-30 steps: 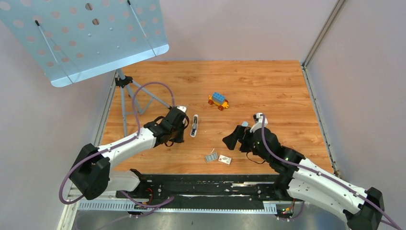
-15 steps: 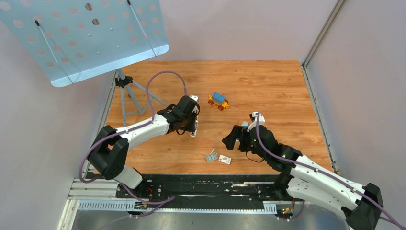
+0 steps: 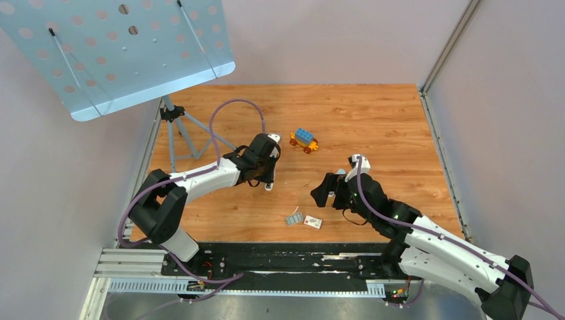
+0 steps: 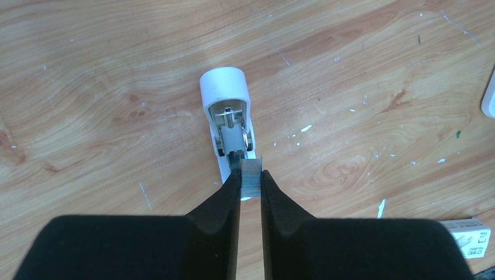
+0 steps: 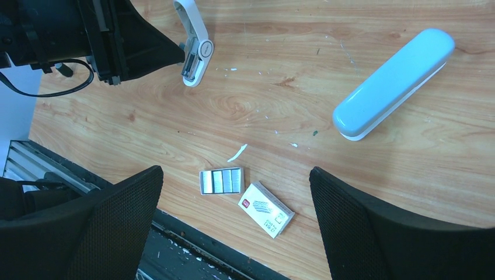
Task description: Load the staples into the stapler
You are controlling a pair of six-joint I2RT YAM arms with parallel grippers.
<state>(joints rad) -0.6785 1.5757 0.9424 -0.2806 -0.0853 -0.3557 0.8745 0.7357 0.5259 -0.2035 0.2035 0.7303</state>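
**Left fingers pinch one staple strip at the stapler's channel; right fingers spread wide over the loose staples**

We see the left gripper with its two black fingers pressed together on a short grey staple strip. The strip stands on edge between the tips. Its far end meets the near end of the white stapler. The stapler lies on the wooden table with its metal channel exposed. We can't tell whether the strip is in the channel or only touching it. No brand or writing is readable on the stapler.

The right gripper hangs above the table with its fingers far apart, holding nothing. Below it, near the front edge, the rest of the staples lie flat as a small ribbed rectangle. Just beside them, apart by a thin gap, is a small white box. It has a red mark and a printed staple drawing. The text on it is too small for us to read.

A light blue oblong object with a white underside lies to the right, well apart from the staples. There is no label visible on it.

A toy brick car in blue, yellow and orange sits farther back. A perforated music stand is at the left rear. No writing is visible on either.
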